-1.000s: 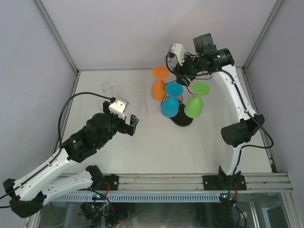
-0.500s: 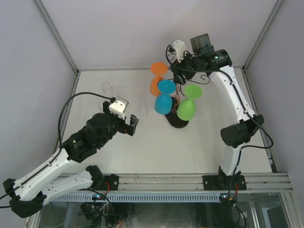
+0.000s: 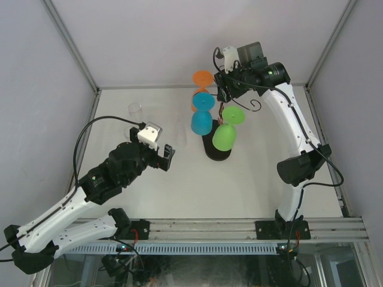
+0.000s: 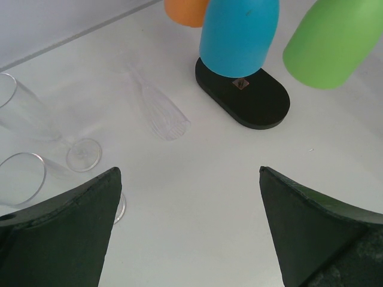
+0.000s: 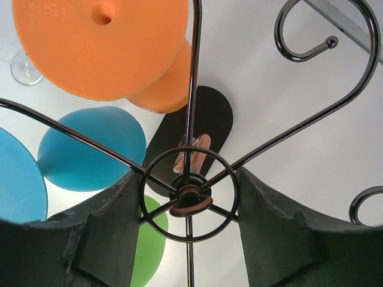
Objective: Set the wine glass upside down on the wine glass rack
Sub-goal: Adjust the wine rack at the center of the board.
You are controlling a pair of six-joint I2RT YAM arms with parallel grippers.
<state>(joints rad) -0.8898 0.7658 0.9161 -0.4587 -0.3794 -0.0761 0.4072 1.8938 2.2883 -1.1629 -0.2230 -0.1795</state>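
Observation:
The wine glass rack [image 3: 216, 147] is a dark wire stand on a black oval base, which also shows in the left wrist view [image 4: 245, 95]. Orange [image 3: 203, 78], blue [image 3: 200, 122] and green [image 3: 224, 137] glasses hang on it upside down. My right gripper [image 3: 226, 76] is shut on the rack's top ring [image 5: 188, 194], one finger on each side. Clear wine glasses stand at the left [image 4: 24, 113], and one lies on its side [image 4: 158, 110]. My left gripper [image 4: 190, 221] is open and empty, above the table in front of them.
A clear glass [image 3: 135, 109] stands near the back left of the white table. Enclosure walls and metal frame posts [image 3: 72, 48] surround the table. A free scroll arm [image 5: 311, 36] of the rack curls at the upper right.
My right gripper has moved left with the rack's top, and the whole rack with its coloured glasses and base has shifted left. The left arm has not moved.

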